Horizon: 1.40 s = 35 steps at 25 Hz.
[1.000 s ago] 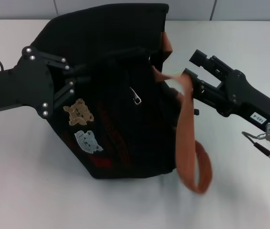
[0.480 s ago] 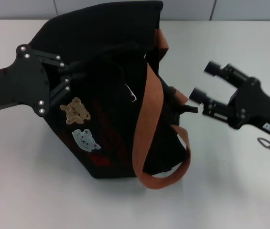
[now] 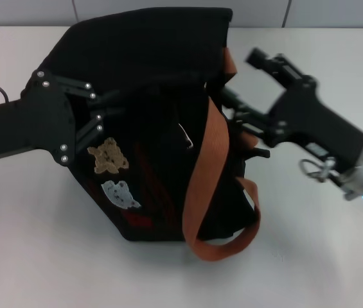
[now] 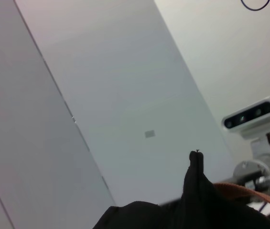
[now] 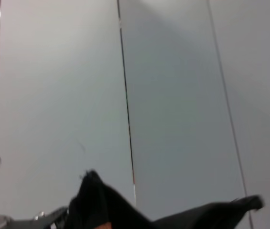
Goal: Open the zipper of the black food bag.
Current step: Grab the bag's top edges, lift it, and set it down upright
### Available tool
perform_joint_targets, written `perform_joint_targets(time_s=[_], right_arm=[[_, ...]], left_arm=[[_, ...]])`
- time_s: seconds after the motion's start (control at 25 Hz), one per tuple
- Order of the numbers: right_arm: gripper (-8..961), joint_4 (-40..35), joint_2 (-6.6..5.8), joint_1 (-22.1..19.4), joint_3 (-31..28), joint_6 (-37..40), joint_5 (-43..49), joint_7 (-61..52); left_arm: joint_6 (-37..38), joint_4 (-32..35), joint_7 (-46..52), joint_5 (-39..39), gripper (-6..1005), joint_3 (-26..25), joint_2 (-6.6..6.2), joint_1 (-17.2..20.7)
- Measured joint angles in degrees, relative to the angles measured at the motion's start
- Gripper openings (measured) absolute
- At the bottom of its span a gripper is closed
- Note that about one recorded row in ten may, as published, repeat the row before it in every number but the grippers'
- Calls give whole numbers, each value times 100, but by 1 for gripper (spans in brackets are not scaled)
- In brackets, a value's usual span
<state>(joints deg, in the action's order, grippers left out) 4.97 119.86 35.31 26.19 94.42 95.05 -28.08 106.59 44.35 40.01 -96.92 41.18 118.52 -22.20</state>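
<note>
The black food bag (image 3: 155, 96) lies tilted on the white table, its bear patches (image 3: 107, 156) facing me. A small silver pull tab (image 3: 185, 136) of the zipper hangs on the dark middle of the bag. From the left, my left gripper (image 3: 107, 110) clamps the bag's side fabric. My right gripper (image 3: 242, 78) comes in from the right with its fingers spread, at the bag's upper right edge beside the rust-brown strap (image 3: 200, 173). The lower finger touches the bag's side. Both wrist views show black fabric (image 4: 192, 200), some of the brown strap and parts of the robot against a wall.
The brown strap loops down over the bag's front and onto the white table (image 3: 316, 256) at the lower right. A cable connector (image 3: 313, 170) dangles under the right wrist. A grey panelled wall runs behind the table.
My right gripper has swung left, back against the bag's upper right edge. The bag and left gripper shifted slightly right. The strap is now draped over the front.
</note>
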Motion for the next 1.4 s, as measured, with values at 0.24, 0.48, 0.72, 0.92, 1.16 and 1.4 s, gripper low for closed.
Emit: perform_joint_targets(time_s=[0.24,0.48,0.72,0.92,1.16,1.4], right_arm=[[839,681,2,377,-151,-738,18,731],[839,962,3,233,-237,-1076,35,1328],[839,832,-1,-168,-249,-405,35,1258],[839,524,-2,-411,-286,230,27,857],[838,503,-3,-354,-255,245,247,904],[838,985,-1,-258,-999,-84,246,1382]], left_arm=[[150,-180,-213,12,73,-19,-8,-33],[133,-219,-220,13,73,-75,-8,-21],[118,-329,-230,16,73,-175,-20,-23],[160,-343,-288,25,73,-207,-19,-25],[182,-367,-306,75,74,-208,-12,-27],[222,-545,-382,106,74,-208,-9,-75]])
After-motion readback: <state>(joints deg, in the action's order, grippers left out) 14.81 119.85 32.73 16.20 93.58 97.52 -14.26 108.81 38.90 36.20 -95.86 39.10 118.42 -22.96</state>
